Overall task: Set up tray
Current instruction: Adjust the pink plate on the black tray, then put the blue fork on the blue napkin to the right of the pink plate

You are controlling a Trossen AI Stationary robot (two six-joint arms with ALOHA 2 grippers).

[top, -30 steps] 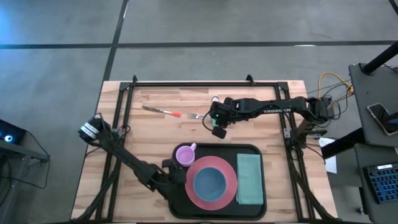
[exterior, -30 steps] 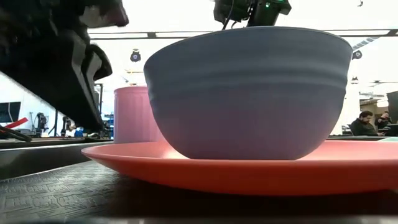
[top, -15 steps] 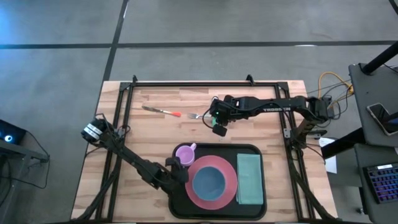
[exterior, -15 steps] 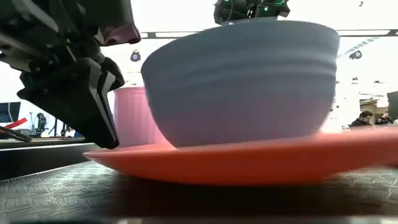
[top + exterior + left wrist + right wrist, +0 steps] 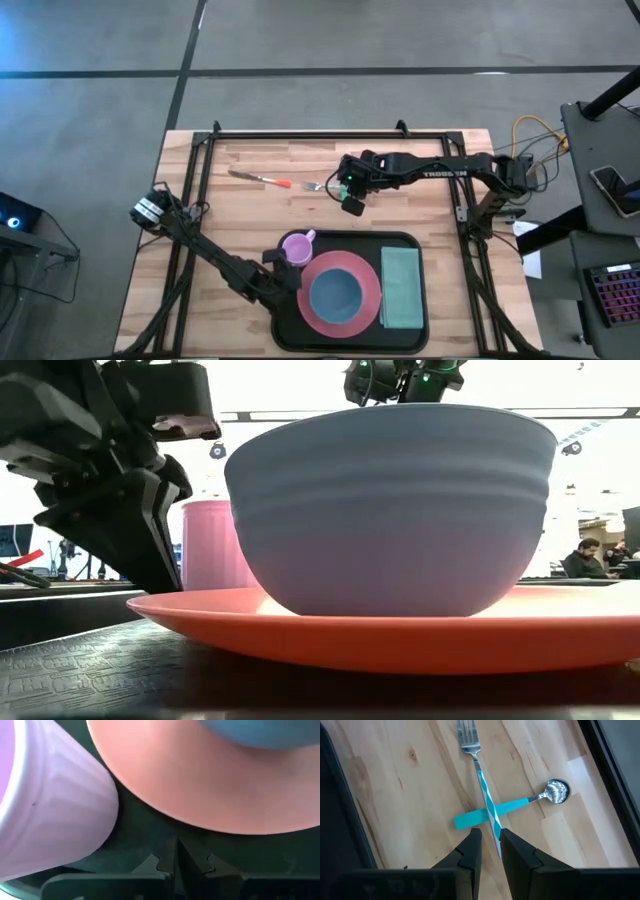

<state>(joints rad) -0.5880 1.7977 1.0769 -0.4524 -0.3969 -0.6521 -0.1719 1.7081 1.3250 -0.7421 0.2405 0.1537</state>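
I see a pale, grained wooden tabletop (image 5: 410,795). On it lie a fork (image 5: 472,750) and spoon (image 5: 540,797) with shiny metal heads and smooth teal handles. The black tray (image 5: 90,670) looks matt and pebbled; the pink plate (image 5: 400,635) looks smooth.

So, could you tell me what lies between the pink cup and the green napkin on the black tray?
High view: a pink plate carrying a blue bowl.

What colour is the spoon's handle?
Turquoise blue. The spoon lies crossed under the fork; the right wrist view shows it best.
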